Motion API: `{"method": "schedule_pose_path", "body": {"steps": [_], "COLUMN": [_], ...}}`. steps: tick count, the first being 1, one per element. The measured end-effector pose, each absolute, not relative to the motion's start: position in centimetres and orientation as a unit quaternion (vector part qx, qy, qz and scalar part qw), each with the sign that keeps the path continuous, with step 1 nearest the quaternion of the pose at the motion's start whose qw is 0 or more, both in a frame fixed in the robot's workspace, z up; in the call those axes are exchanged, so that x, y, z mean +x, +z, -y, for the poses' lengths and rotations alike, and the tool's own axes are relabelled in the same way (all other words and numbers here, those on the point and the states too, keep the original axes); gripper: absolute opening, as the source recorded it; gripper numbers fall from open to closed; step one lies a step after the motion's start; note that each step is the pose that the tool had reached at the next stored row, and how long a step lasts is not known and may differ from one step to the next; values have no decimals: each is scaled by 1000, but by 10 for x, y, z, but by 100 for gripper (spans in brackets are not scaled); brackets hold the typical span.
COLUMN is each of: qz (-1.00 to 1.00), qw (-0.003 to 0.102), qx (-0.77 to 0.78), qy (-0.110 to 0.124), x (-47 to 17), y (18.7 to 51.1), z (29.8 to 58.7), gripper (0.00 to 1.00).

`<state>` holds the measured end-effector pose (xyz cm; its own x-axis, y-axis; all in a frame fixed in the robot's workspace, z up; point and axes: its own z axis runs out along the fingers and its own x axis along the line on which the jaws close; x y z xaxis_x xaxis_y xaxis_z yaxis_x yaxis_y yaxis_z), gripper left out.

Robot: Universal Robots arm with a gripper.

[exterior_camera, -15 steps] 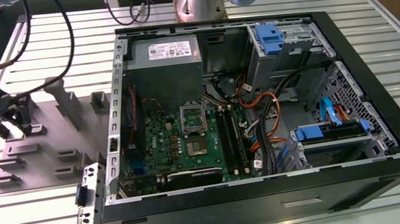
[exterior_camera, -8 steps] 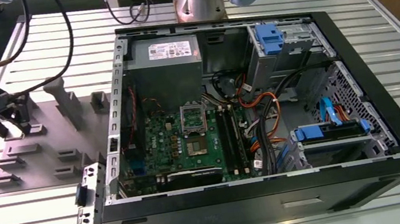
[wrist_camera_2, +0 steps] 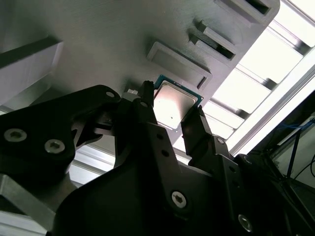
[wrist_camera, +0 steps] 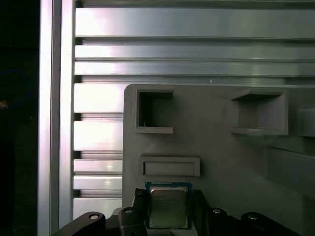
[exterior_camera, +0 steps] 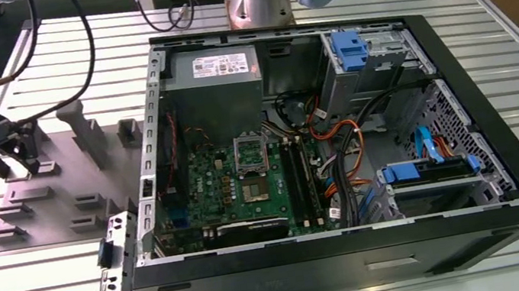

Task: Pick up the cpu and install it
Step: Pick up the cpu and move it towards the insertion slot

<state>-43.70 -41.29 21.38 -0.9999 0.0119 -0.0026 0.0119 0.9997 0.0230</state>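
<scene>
Gripping the cpu (wrist_camera: 167, 206) by two edges, the gripper (wrist_camera_2: 172, 104) is poised over the fixture tray (exterior_camera: 54, 215); pick-up is judged in hand, and a level lift is called for.

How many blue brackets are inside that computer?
2. One blue bracket at the far end of the case, another nearer, toward the exterior view's right; cables may hide more.

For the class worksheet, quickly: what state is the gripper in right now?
Gripper: jaws closed on the cpu, over the grey plate.
</scene>
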Motion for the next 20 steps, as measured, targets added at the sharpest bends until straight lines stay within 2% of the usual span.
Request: {"method": "schedule_pose_path", "body": {"steps": [20], "qz": [-1000], "qw": [1], "qx": [6], "qy": [12], "x": [-437], "y": [218], "z": [413], "gripper": [47]}}
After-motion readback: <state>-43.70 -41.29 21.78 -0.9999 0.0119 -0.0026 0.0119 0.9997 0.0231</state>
